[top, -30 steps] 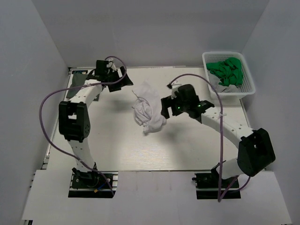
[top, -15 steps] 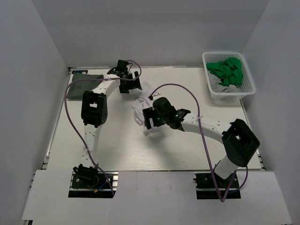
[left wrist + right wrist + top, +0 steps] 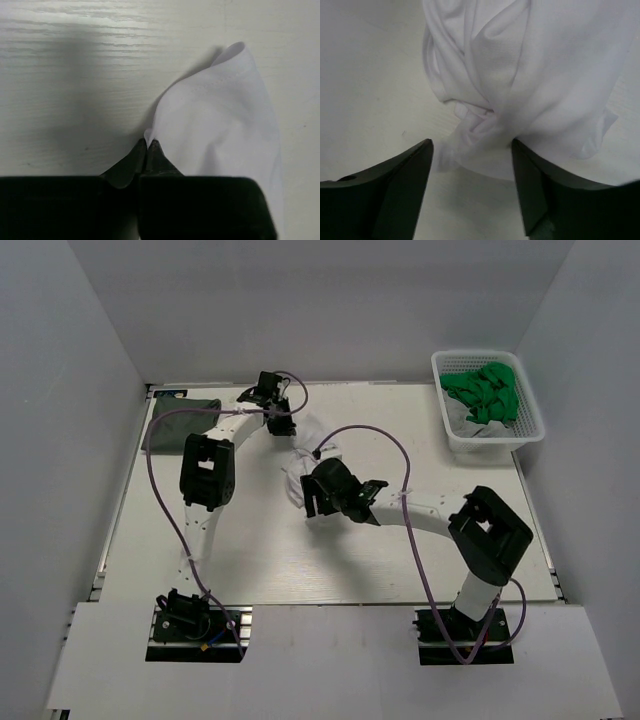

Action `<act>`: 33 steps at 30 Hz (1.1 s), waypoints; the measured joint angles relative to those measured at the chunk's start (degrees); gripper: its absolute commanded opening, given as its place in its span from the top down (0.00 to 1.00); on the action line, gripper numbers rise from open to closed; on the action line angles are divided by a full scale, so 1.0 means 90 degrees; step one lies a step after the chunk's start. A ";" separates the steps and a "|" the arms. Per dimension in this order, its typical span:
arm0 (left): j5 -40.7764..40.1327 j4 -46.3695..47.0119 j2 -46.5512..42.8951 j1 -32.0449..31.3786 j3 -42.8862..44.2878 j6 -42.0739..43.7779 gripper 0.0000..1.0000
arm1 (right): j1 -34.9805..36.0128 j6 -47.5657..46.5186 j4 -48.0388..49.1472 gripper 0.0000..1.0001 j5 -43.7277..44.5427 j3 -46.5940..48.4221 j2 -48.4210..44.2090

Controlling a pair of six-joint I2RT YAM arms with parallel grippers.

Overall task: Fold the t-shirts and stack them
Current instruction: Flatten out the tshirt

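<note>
The left claw (image 3: 146, 146) had its fingers pressed together on a hem corner of the white shirt (image 3: 220, 115), at the far end of the crumpled heap. The right claw (image 3: 470, 150) stood with fingers apart at the heap's near end, a low fold just ahead between them. The shirt lay mid-table (image 3: 200, 570) with its long axis running far to near between the claws. Spreading it likely turned on pulling those opposite ends, while the dark shirt (image 3: 183, 404) sat well apart in the far left corner.
</note>
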 measured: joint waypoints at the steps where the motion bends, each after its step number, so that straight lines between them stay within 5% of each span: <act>1: -0.0017 0.0053 0.0000 -0.0024 -0.0051 0.0019 1.00 | 0.0000 0.0024 0.0078 0.49 0.0000 0.0000 0.0044; 5: -0.0180 0.0223 -0.0104 -0.0124 -0.0238 0.0010 1.00 | -0.0005 0.0158 0.0155 0.87 0.0015 0.0010 0.0155; 10: -0.0576 0.0206 -0.0627 -0.0172 -0.0935 -0.0039 1.00 | -0.0053 0.0255 -0.0163 1.00 0.0357 0.0032 0.0100; 17: -0.0782 0.0546 -0.2569 -0.0117 -0.2387 -0.0257 1.00 | -0.0410 0.0182 -0.1015 1.00 0.0755 -0.0165 -0.1552; 27: -0.1197 0.1001 -0.5508 -0.0095 -0.3011 -0.0476 1.00 | -0.0998 -0.0675 -0.1702 1.00 0.1217 -0.0119 -0.3436; 33: -0.1294 0.0991 -0.6606 -0.0126 -0.3041 -0.0515 1.00 | -0.1141 -0.1766 -0.2297 1.00 0.1044 0.1226 -0.3750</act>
